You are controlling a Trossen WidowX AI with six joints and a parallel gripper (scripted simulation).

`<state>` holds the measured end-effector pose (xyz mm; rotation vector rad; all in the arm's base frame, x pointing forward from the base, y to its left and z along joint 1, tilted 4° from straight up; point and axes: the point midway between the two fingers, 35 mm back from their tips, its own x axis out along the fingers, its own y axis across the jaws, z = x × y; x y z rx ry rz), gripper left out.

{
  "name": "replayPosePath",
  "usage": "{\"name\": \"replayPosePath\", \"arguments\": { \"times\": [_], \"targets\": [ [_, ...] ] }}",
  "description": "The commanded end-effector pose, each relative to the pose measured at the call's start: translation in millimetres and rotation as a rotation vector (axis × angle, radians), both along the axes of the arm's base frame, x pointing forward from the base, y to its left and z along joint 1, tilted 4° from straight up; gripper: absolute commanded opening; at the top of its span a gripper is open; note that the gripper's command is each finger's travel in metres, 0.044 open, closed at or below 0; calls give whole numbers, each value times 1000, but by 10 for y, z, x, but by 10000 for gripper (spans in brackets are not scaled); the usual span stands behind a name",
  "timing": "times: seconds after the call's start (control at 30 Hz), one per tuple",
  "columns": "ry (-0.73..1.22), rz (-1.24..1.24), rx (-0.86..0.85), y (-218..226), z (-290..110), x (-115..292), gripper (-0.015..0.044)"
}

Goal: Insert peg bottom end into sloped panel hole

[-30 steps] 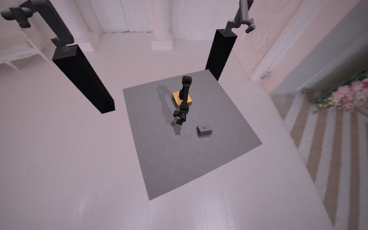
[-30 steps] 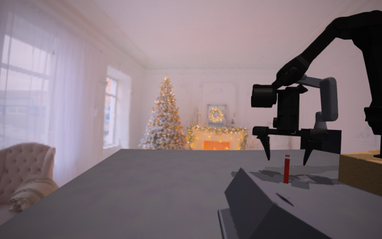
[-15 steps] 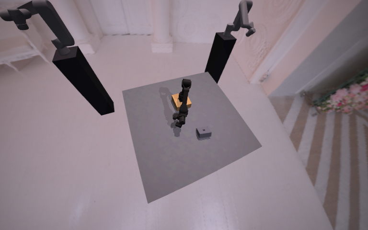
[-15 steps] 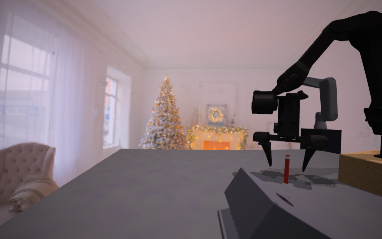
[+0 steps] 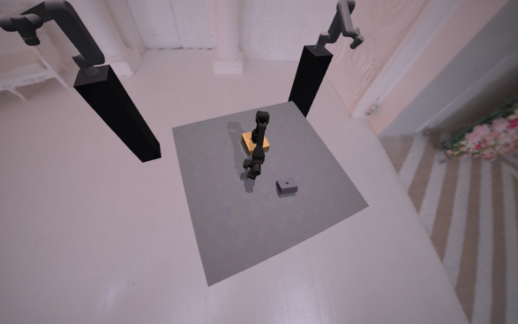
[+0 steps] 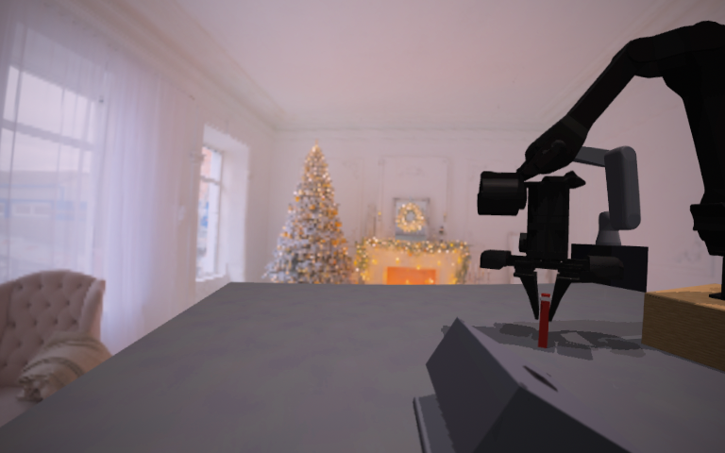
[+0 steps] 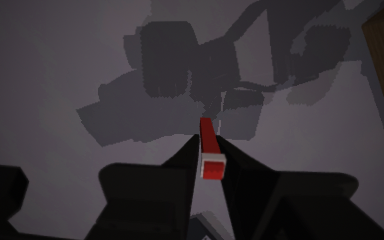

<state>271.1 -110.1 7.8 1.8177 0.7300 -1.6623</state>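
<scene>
A red square-sided peg point(image 6: 544, 333) point(image 7: 213, 168) stands upright on the grey table point(image 5: 228, 236) point(image 6: 267, 346). My gripper point(image 5: 252, 175) point(image 6: 544, 316) point(image 7: 206, 139) points straight down over it. The two black fingers press on the peg's upper part from both sides, and its bottom end rests on the table. In the top view the gripper hides the peg. The grey sloped panel point(image 5: 286, 187) point(image 6: 480, 390) lies to the right of the gripper in the top view. It has one dark hole point(image 5: 286, 183) point(image 6: 540, 377) in its face, apart from the peg.
The arm stands on a wooden base block point(image 5: 248, 144) point(image 6: 683, 326) behind the gripper. Two black pillars point(image 5: 114, 111) point(image 5: 309, 78) with grey robot arms stand beside the table's far corners. The table edge runs all round.
</scene>
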Motion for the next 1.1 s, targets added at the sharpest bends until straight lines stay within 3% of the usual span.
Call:
{"name": "replayPosePath", "arguments": {
  "times": [0.0, 0.3, 0.77, 1.07],
  "targets": [
    [-1, 0, -1, -2, 5, 4, 0],
    [-1, -1, 0, -9, 85, 8, 0],
    [0, -5, 4, -30, 768, -65, 0],
    [-6, 8, -6, -6, 802, -45, 0]
  ]
}}
